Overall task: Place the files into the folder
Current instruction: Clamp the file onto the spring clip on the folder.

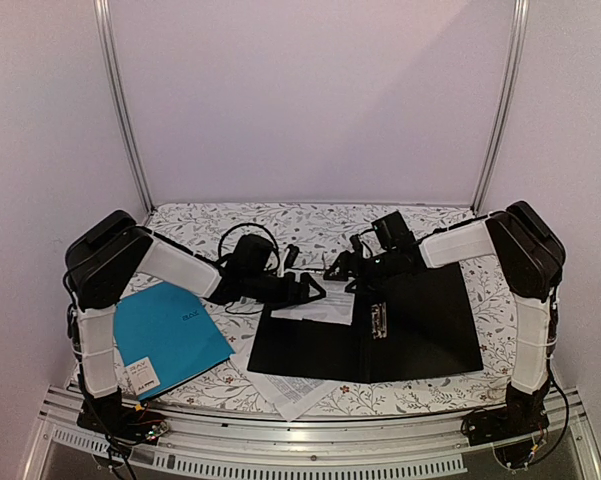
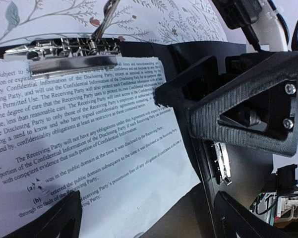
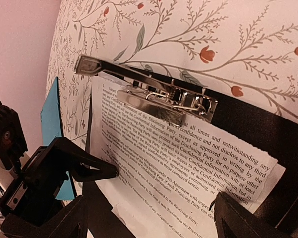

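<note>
The black folder [image 1: 420, 320] lies open at mid-table and also shows in the left wrist view [image 2: 193, 54] and the right wrist view [image 3: 272, 134]. The printed files [image 2: 89, 144] lie on its left flap, their top edge under a silver clip [image 2: 72, 57]. The files [image 3: 188, 158] and the clip [image 3: 163, 106] show in the right wrist view too. My left gripper [image 1: 305, 285] is open over the sheets, one fingertip [image 3: 109, 173] touching them. My right gripper [image 1: 342, 268] is open beside it, one fingertip [image 2: 159, 94] on the paper. Both hold nothing.
A teal-blue folder [image 1: 170, 335] lies at the left front. Another white printed sheet [image 1: 290, 392] pokes out from under the black folder's front edge. A second metal clip [image 1: 377, 318] sits along the folder's spine. Black cables [image 1: 245, 240] loop behind the left arm.
</note>
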Motion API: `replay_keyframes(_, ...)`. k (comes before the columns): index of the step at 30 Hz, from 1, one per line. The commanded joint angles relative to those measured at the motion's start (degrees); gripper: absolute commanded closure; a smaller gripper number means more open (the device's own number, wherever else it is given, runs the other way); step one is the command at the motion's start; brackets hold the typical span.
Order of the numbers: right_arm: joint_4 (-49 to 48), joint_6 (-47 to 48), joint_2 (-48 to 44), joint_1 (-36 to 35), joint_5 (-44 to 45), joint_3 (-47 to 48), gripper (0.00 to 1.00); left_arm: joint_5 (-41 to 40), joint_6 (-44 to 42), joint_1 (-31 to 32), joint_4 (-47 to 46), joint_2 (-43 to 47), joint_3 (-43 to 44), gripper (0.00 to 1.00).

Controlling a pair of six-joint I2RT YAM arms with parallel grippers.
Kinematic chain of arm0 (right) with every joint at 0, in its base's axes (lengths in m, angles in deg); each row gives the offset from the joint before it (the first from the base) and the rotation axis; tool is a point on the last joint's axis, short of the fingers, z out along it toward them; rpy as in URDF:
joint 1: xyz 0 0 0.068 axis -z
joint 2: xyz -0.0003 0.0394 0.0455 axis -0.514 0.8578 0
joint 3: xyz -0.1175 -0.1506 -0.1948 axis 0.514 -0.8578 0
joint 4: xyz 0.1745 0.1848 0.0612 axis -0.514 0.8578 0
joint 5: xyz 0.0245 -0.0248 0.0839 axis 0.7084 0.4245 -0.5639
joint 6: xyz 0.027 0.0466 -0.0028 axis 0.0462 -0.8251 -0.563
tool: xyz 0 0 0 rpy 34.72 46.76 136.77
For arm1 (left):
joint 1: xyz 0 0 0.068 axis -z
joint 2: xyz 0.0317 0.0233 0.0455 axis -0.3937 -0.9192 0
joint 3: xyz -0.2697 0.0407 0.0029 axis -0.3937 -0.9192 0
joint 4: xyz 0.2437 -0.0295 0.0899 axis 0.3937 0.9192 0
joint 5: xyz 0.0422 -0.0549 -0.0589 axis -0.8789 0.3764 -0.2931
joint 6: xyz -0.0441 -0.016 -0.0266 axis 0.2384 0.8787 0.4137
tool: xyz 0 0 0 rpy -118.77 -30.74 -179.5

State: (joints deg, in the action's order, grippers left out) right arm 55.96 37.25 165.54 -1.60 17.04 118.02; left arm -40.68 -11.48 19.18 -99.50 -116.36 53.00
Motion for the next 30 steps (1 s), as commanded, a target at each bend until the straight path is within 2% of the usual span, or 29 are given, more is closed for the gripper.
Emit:
replay_keyframes(1,1.67,1.11,3.29,0.44,1.41,-2.25,0.12,-0.66,-0.47,0.37,3.57,1.88,-1.19,0.07)
replay_keyframes(7,1.71,1.58,3.47,0.63,0.97,-3.01,0.12,-2.6,-4.45,0.17,8.15,6.16,1.03,0.06)
replay_keyframes(14,1.64,2.2,3.55,0.78,0.6,-3.23,0.12,-11.46,-12.41,-0.08,17.97,7.4,7.65,0.1)
replay_keyframes(17,1.64,2.37,3.69,0.86,0.53,-3.31,0.12,-16.27,-15.18,-0.16,23.3,5.85,11.81,0.13)
replay_keyframes(23,1.64,2.51,4.05,0.88,0.15,-2.92,0.12,-24.84,-19.09,-0.18,28.16,0.84,20.28,0.21)
replay_keyframes(30,1.64,2.56,4.21,0.9,-0.06,-2.44,0.13,-26.3,-22.39,-0.18,34.3,-7.22,31.2,0.36)
